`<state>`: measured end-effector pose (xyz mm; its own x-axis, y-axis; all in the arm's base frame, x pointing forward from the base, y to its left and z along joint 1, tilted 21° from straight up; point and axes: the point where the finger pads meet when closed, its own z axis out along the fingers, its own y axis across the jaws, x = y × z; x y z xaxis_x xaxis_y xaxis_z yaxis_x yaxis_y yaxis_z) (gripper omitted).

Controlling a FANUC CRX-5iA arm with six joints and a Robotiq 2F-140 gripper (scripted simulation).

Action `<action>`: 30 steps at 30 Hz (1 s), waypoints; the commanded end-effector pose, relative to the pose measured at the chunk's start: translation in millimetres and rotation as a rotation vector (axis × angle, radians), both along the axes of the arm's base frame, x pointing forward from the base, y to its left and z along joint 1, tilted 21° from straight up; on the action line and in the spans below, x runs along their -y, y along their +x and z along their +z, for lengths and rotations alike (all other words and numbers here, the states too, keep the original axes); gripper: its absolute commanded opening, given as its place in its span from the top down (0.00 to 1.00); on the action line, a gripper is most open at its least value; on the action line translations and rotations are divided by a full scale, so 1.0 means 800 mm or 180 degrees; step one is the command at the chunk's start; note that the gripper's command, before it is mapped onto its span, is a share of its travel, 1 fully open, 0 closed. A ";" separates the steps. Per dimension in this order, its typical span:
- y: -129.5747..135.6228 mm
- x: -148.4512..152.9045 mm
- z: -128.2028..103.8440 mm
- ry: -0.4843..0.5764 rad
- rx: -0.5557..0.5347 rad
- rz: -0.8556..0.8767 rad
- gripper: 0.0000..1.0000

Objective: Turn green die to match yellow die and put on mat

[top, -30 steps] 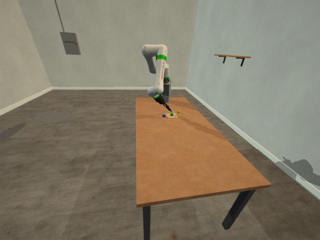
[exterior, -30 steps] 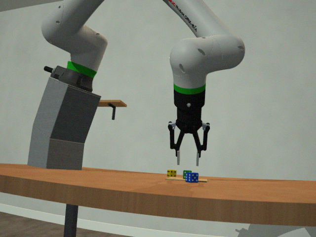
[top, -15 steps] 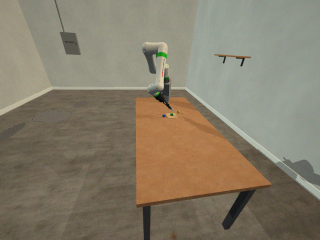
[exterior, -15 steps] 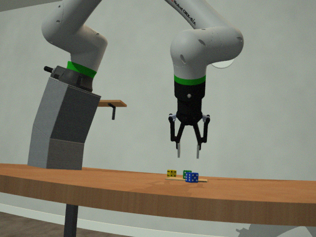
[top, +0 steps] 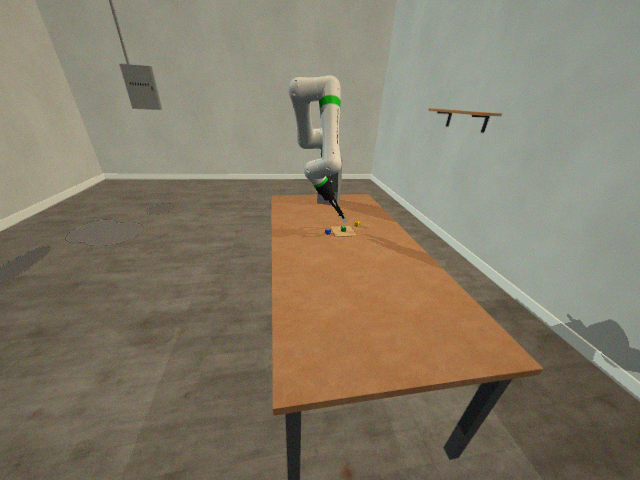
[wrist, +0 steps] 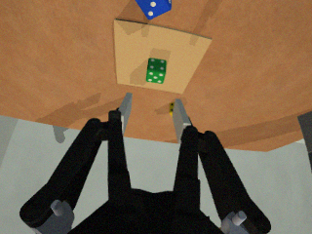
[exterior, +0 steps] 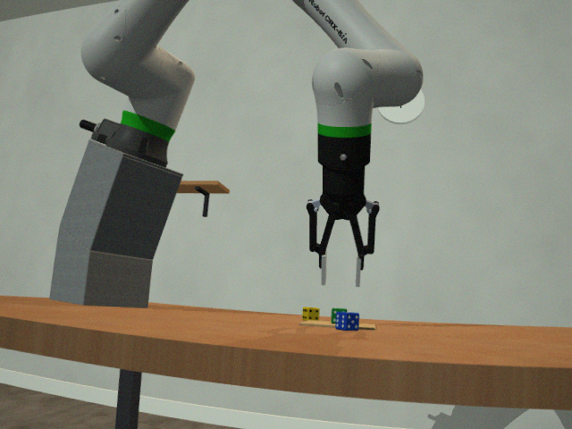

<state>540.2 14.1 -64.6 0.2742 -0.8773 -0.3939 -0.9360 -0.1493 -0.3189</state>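
The green die (wrist: 155, 70) sits flat on the small tan mat (wrist: 159, 55), well inside its edges; it also shows in the exterior view (exterior: 337, 314) and the top view (top: 343, 227). The yellow die (exterior: 310, 313) stands on the table just off the mat, mostly hidden behind a finger in the wrist view (wrist: 172, 108). My gripper (exterior: 340, 275) hangs above the dice, partly open and empty, clear of the green die.
The robot's grey base (exterior: 111, 226) stands at the table's far end, left of the dice in the exterior view. The wooden table (top: 361, 289) stretches long toward the top camera.
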 end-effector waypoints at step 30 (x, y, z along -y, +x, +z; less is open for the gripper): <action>-0.003 -0.013 0.004 -0.1000 0.0145 -0.0351 0.60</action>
